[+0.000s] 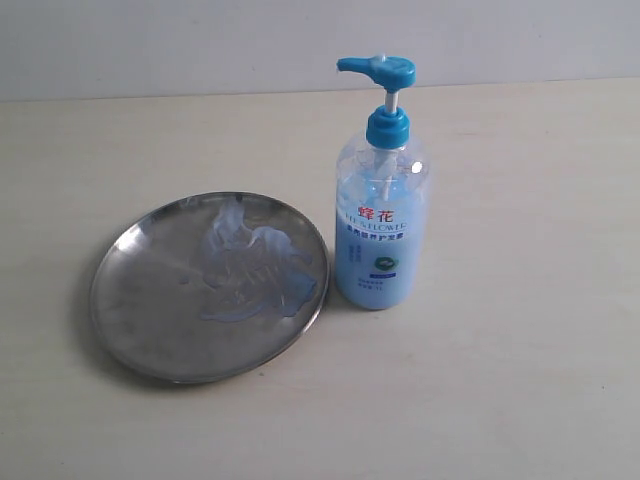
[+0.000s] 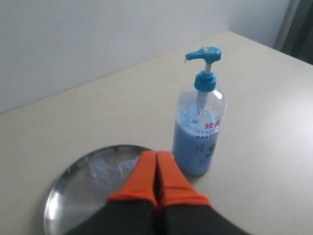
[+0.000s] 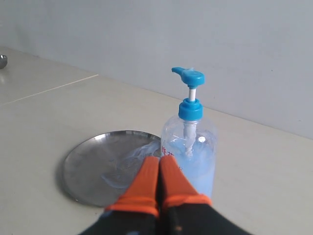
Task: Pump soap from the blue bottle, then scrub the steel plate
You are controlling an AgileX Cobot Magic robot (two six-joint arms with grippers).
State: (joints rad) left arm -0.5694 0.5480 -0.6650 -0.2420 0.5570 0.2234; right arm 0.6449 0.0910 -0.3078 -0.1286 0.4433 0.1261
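Observation:
The blue bottle (image 1: 381,215) stands upright on the pale table, its blue pump head raised, right beside the steel plate (image 1: 150,310). Pale blue soap (image 1: 250,265) lies smeared in glossy streaks over the plate's right half. Neither arm shows in the exterior view. In the left wrist view my left gripper (image 2: 156,154) is shut, its orange fingers pressed together with nothing between them, held back from the plate (image 2: 63,200) and the bottle (image 2: 199,134). My right gripper (image 3: 160,159) is likewise shut and empty, short of the bottle (image 3: 190,147) and plate (image 3: 93,166).
The pale table (image 1: 520,380) stretches around the bottle and plate, with a light wall (image 1: 200,40) behind. A small shiny metal object (image 3: 2,60) sits at the far edge in the right wrist view.

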